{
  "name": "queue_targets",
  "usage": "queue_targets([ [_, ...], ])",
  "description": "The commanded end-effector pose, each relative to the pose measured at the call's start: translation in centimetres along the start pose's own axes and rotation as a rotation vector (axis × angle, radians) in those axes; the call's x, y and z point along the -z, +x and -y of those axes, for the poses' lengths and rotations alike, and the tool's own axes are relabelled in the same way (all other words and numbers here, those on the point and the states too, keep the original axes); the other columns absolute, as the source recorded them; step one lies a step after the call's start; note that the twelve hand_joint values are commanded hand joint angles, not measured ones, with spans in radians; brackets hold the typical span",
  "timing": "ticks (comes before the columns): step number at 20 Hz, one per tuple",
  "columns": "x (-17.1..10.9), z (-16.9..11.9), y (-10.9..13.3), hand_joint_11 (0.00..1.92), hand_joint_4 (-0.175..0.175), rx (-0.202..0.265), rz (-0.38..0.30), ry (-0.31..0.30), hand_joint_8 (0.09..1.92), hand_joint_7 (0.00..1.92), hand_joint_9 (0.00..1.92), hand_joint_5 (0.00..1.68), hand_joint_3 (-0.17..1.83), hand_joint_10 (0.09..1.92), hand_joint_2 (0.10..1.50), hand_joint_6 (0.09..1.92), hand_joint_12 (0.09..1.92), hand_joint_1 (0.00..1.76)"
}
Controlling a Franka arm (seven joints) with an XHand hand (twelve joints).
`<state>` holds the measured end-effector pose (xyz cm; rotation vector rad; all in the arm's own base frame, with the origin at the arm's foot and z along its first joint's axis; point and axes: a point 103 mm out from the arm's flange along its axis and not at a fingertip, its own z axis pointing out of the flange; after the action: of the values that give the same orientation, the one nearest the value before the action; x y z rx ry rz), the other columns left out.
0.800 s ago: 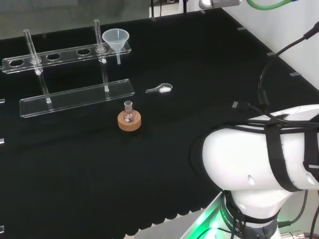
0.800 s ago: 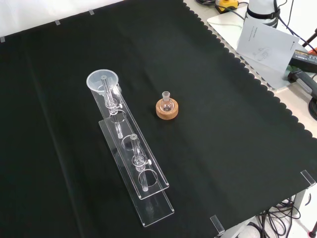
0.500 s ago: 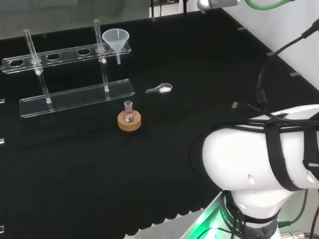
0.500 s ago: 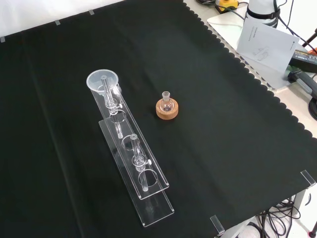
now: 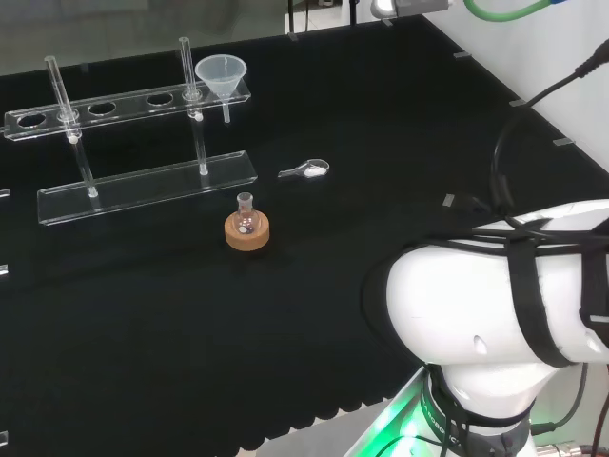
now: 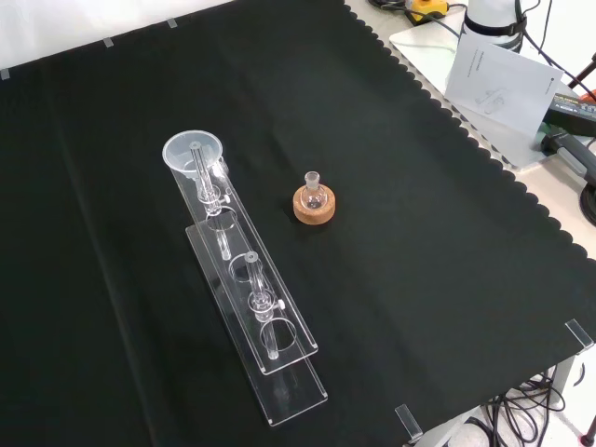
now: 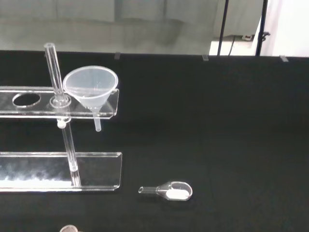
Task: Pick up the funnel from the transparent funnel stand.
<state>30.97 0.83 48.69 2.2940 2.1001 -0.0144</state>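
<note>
Clear plastic makes up the funnel stand [image 5: 133, 143] in the head view, a two-tier rack with a holed top bar on thin posts over a flat base plate; the funnel [image 5: 221, 76] sits upright in the hole at the stand's right end, its spout hanging below the bar. Just beside the stand's base, nearer the camera, a small flask [image 5: 245, 216] rests on a cork ring [image 5: 246, 231], and a small clear scoop [image 5: 306, 169] holding white powder lies on the black cloth [image 5: 381, 143] to the right of the stand. The arm's white link [image 5: 495, 305] stands well apart from the stand. From the front, the stand [image 6: 244, 289] runs lengthwise away from the camera, the funnel [image 6: 193, 154] seated at its far end, and the flask [image 6: 314, 192] on its cork ring [image 6: 314, 206] stands to the right of the stand. Through the wrist camera, the funnel [image 7: 91, 89] sits in the stand's [image 7: 58, 130] end hole, next to an upright post, and the scoop [image 7: 169, 191] lies on the cloth near the stand's base. Whether the hand is wide or closed I cannot tell.
</note>
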Motion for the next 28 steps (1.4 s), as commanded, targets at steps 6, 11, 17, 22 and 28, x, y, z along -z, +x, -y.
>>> queue_targets([
  [6, -1.9, -3.2, -0.1, 0.00, 0.054, -0.053, 0.030, 0.036, 0.35, 0.00, 0.12, 0.21, 0.36, 0.61, 1.17, 0.09, 1.36, 0.00],
  [11, -3.9, -7.0, 0.0, 0.00, 0.051, -0.025, 0.039, 0.061, 0.36, 0.00, 0.13, 0.21, 0.36, 0.61, 1.17, 0.09, 1.36, 0.00],
  [17, -6.4, -12.1, 1.0, 0.00, 0.048, 0.012, 0.028, 0.093, 0.37, 0.01, 0.14, 0.22, 0.35, 0.62, 1.17, 0.09, 1.37, 0.00],
  [22, -8.3, -15.1, 2.4, 0.00, 0.037, 0.069, 0.016, 0.101, 0.43, 0.09, 0.21, 0.24, 0.32, 0.64, 1.14, 0.09, 1.39, 0.07],
  [28, -10.6, -17.9, 4.8, 0.07, 0.019, 0.140, 0.021, 0.161, 0.53, 0.17, 0.30, 0.30, 0.26, 0.67, 1.03, 0.09, 1.41, 0.37],
])
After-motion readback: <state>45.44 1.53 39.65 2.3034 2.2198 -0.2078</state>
